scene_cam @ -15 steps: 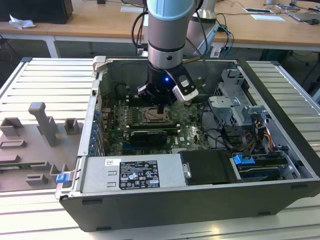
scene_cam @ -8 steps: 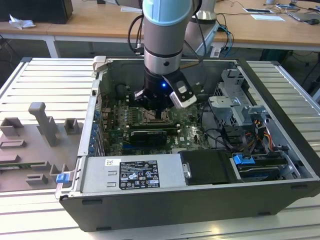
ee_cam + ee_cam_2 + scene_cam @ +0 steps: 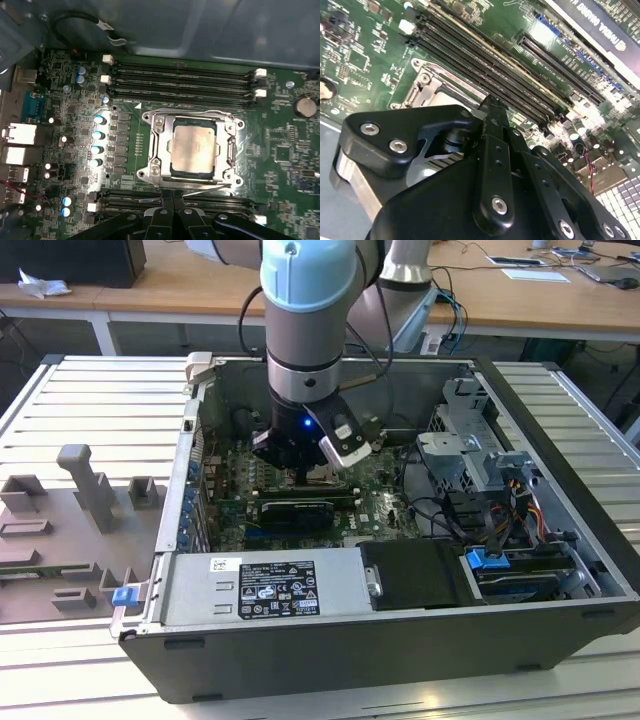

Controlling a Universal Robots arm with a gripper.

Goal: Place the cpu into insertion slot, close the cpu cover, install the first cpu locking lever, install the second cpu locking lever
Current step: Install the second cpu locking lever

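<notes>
The cpu [image 3: 194,148] lies flat in the insertion slot [image 3: 229,176] on the green motherboard, its pale silver top showing through the window of the cpu cover [image 3: 159,145]. The cover lies down flat around the chip. A thin metal locking lever [image 3: 210,187] runs along the socket's edge nearest my gripper [image 3: 172,196]. My two black fingers are pressed together, shut on nothing, with their tips right at that lever edge. In the second wrist view my gripper [image 3: 491,102] sits just beside the cover [image 3: 422,82]. In the exterior view my gripper [image 3: 305,472] is low inside the open computer case.
Long black memory slots [image 3: 180,75] run on both sides of the socket. A row of capacitors [image 3: 98,142] stands beside it. A graphics card [image 3: 295,512], a power supply [image 3: 265,587], a drive cage [image 3: 470,455] and cables crowd the case. A grey parts tray [image 3: 70,530] sits outside at the exterior view's left.
</notes>
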